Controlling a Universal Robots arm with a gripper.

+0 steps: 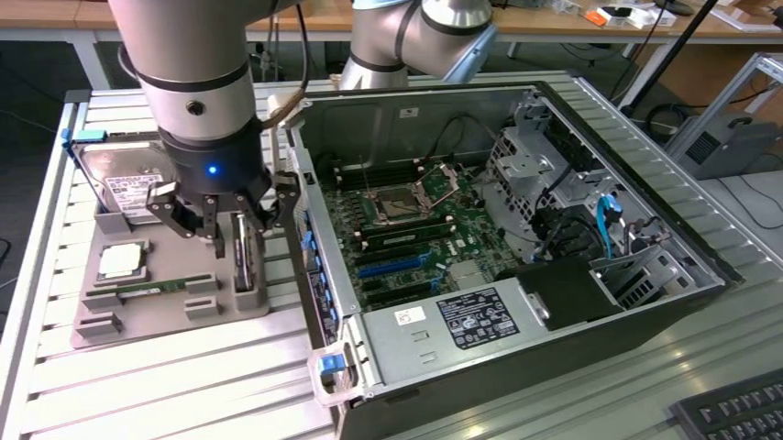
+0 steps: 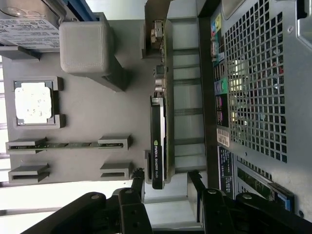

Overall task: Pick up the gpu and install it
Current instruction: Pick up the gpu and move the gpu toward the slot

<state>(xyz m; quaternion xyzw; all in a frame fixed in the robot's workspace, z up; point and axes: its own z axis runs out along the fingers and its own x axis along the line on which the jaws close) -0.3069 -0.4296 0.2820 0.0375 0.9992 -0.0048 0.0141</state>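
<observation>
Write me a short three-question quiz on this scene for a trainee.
1. True or false: the graphics card stands on edge in the grey holder.
2. The gripper is: A) shut on the card; B) open, with a finger either side of the card's end; C) shut on nothing.
3. Fill in: in the holder, the processor lies between the hard drive and the ____.
Key: 1 true; 2 B; 3 memory stick.

Black gpu (image 2: 158,146) with green board edge; grey holder tray (image 2: 97,117); black hand (image 2: 166,179); grey case panel (image 2: 253,83) with square-grid perforation.
</observation>
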